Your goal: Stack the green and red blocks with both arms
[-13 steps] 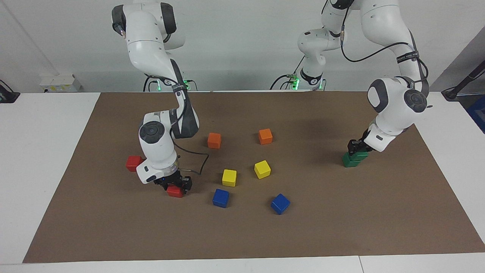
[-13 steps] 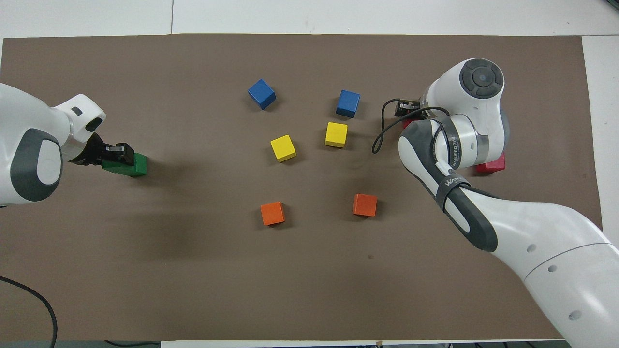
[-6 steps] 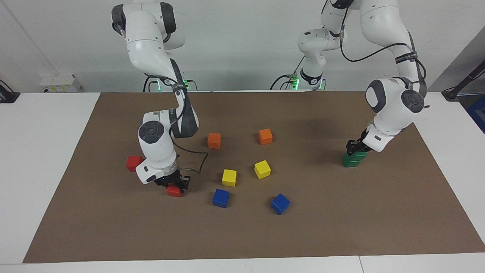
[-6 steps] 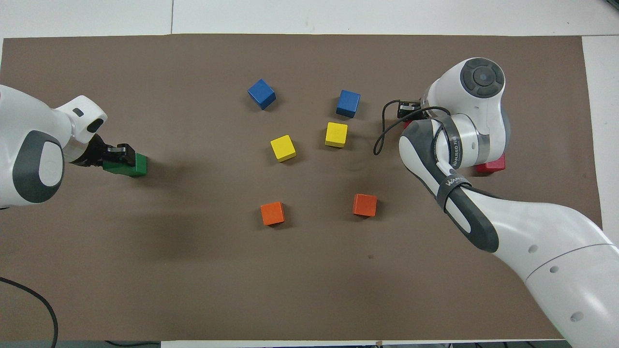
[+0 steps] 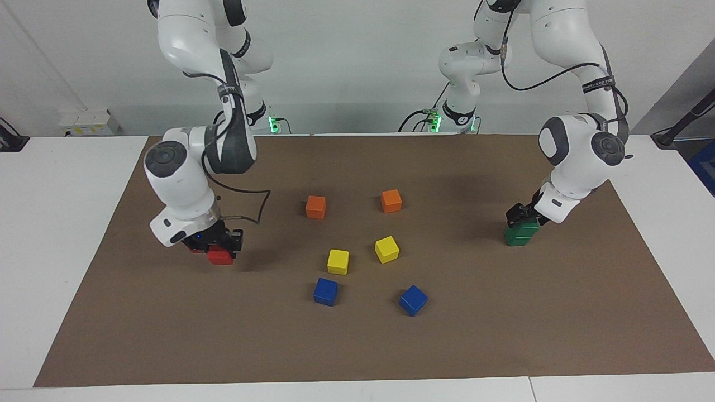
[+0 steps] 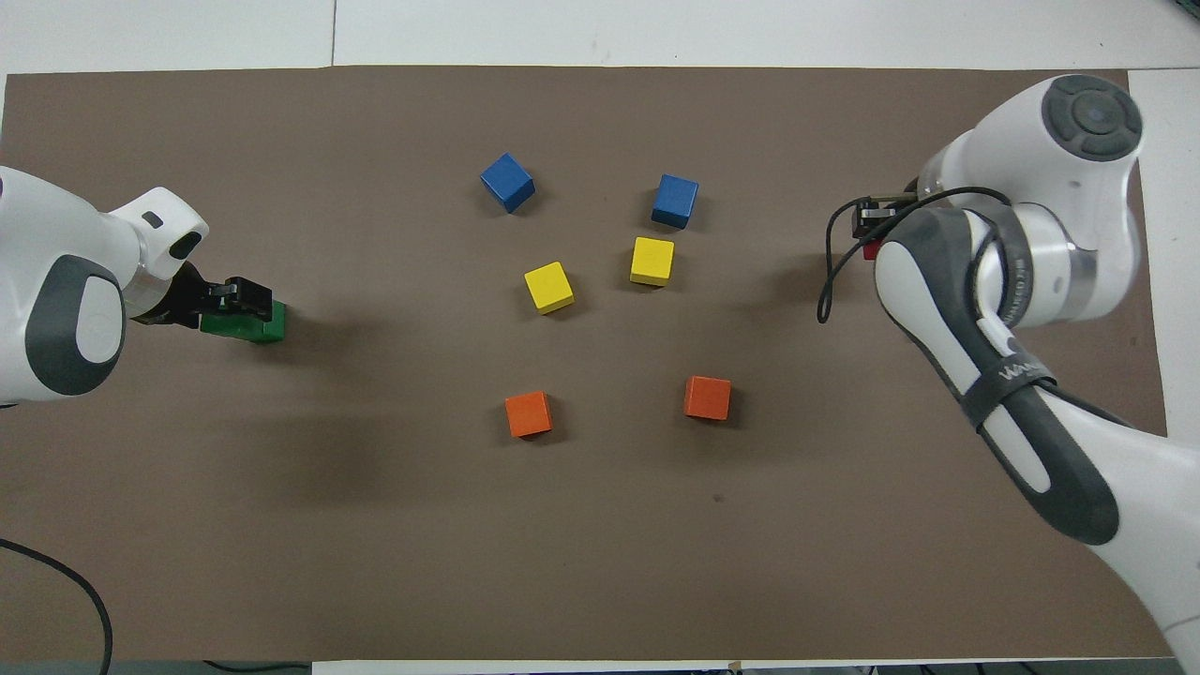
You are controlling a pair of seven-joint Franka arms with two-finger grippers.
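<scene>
My right gripper (image 5: 219, 245) is shut on a red block (image 5: 220, 257) and holds it well above the brown mat, toward the right arm's end of the table. Overhead, only a red sliver (image 6: 870, 249) of the block shows under the right gripper (image 6: 867, 225). The right wrist hides the other red block in both views. At the left arm's end, one green block sits on another green block (image 5: 522, 234) (image 6: 246, 325). My left gripper (image 5: 520, 216) (image 6: 242, 298) stands open right at the top of the upper one.
Two orange cubes (image 5: 315, 206) (image 5: 391, 200), two yellow cubes (image 5: 338, 261) (image 5: 386, 249) and two blue cubes (image 5: 325, 291) (image 5: 413, 300) lie in the middle of the brown mat (image 5: 357, 346). The blue ones are farthest from the robots.
My right gripper lifted the red block and carried it toward the right arm's end, and now covers the other red block. My left gripper opened on the upper green block.
</scene>
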